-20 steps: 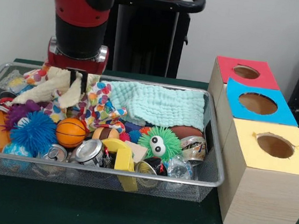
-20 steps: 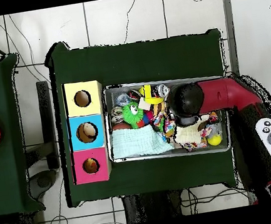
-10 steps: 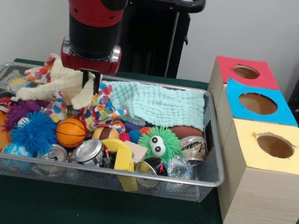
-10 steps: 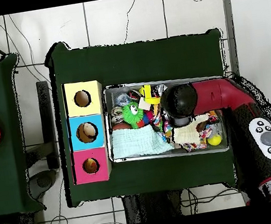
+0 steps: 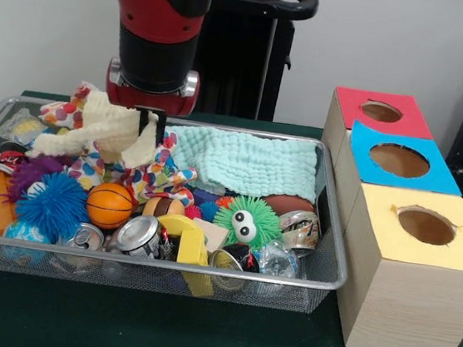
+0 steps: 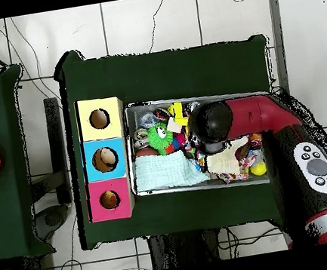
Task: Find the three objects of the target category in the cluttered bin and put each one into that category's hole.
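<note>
The black gripper (image 5: 150, 119) is pinched shut on the cream knitted cloth (image 5: 103, 129), which still lies mostly on the pile in the wire-mesh bin (image 5: 325, 234); since a second ago it has shifted toward the three wooden boxes with holes (image 5: 409, 269), carrying the cloth along. Beside it lies the mint-green folded cloth (image 5: 249, 163), with the polka-dot cloth (image 5: 161, 170) beneath, both unmoved.

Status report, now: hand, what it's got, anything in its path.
Hand shut on cream cloth, cloth still mostly on the pile in wire bin. Dotted cloth hangs against it underneath. Three holed boxes stand beside the bin, holes unblocked.
</note>
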Action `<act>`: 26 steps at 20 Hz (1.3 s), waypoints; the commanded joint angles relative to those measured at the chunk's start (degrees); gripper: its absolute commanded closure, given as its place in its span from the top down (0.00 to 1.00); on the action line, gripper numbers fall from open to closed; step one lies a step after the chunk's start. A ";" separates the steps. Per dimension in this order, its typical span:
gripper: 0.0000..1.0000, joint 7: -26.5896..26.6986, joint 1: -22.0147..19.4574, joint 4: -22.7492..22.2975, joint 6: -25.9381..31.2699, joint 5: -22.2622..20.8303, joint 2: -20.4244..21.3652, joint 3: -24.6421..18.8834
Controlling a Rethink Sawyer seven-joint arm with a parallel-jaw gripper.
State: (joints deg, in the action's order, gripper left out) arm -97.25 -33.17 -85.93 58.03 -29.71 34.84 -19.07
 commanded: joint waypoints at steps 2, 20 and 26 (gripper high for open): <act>0.00 -10.37 3.40 -4.95 -3.13 3.81 2.09 1.79; 0.00 -10.89 9.96 -6.49 0.91 11.59 7.54 7.03; 0.00 -10.31 11.66 -4.52 3.82 13.39 7.93 8.64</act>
State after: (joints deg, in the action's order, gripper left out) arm -97.29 -22.05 -89.21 58.04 -19.00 41.98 -12.11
